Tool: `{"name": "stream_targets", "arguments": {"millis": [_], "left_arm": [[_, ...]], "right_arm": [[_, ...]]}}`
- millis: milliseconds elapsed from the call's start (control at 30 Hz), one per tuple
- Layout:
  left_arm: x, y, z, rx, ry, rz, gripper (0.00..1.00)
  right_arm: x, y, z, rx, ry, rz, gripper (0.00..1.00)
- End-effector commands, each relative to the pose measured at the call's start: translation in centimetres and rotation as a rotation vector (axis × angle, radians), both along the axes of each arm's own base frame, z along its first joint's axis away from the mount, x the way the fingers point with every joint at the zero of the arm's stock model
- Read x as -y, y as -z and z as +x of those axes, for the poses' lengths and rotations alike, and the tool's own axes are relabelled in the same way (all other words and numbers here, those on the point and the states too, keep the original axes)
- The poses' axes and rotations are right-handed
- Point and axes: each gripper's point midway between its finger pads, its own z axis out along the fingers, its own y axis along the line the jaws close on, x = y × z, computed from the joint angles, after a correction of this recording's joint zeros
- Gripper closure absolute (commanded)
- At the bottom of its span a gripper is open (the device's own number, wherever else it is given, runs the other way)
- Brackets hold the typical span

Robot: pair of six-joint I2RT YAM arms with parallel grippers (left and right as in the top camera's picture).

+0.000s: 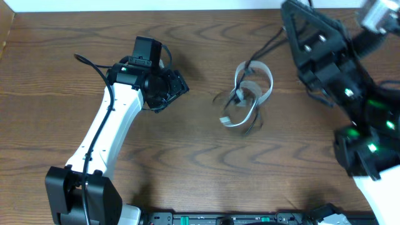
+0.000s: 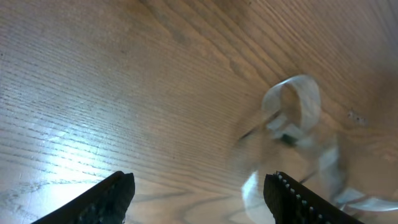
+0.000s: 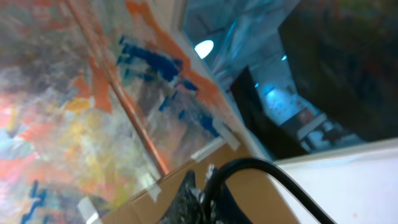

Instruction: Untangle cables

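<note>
The task was judged to be at an early stage. The cords were found gathered in one knot hanging above the brown wood-grain desk (image 1: 56,37), just off centre toward 1 o'clock. The flat white looped cord (image 1: 257,84) was seen coiled over itself. A thin black cord (image 1: 267,45) was led out of the knot toward 1 o'clock, in the direction of the right arm. A second black cord could not be made out separately within the knot.

The left claw (image 2: 199,198) was positioned at 9 o'clock of the knot, near it but apart. Its jaws were spread wide and nothing was held between them.

The right claw (image 1: 294,19) was raised at 2 o'clock of the knot and was fully closed. The thin black cord was pinched in it, and its own camera was turned away from the desk.

No cord was seen laid out singly. The whole separation was therefore judged to be outstanding: the loops had not yet been opened, and each cord had not yet been drawn clear of the others.
</note>
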Motion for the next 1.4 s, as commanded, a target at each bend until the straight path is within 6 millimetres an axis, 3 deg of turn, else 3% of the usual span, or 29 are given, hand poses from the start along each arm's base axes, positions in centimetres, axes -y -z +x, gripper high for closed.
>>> {"name": "stream_targets", "arguments": {"millis": [0,133,200,300,533,667,800,933,1067,1200,1367], "left_arm": [[-0.3,0.4,-0.1,-0.014,-0.018,0.012,0.28],[-0.3,0.4,0.0,-0.011,-0.018,0.01,0.29],[-0.3,0.4,0.0,-0.013,-0.021,0.01,0.29],[-0.3,0.4,0.0,-0.013,-0.02,0.01,0.28],[-0.2,0.4,0.0,-0.013,-0.018,0.003,0.29],[-0.1,0.3,0.2,-0.005,-0.018,0.001,0.29],[-0.1,0.3,0.2,-0.004,-0.017,0.001,0.28],[-0.1,0.3,0.2,0.001,-0.004,0.004,0.29],[1.9,-0.3,-0.1,0.081,0.212,-0.019,0.24],[3.1,-0.7,0.4,0.15,0.294,-0.012,0.21],[4.1,-1.8,1.7,0.225,0.312,-0.059,0.13]], "right_arm": [[0.1,1.2,0.3,-0.026,0.056,-0.087,0.99],[0.6,6.0,4.0,-0.227,0.171,-0.164,0.98],[1.7,7.1,5.8,-0.339,0.229,-0.099,0.99],[2.3,4.7,5.5,-0.279,0.207,-0.006,0.99],[4.3,-3.2,0.6,0.08,0.193,0.145,0.99],[4.4,-4.4,-1.0,0.171,0.191,0.148,0.99],[3.4,-0.7,2.2,0.042,0.26,0.0,0.99],[4.8,7.3,7.9,-0.323,0.424,-0.098,0.99],[4.7,13.3,10.4,-0.529,0.464,-0.196,0.99],[2.5,14.3,10.6,-0.565,0.332,-0.2,0.99],[-0.8,10.4,7.8,-0.401,0.086,-0.181,0.99]]}}
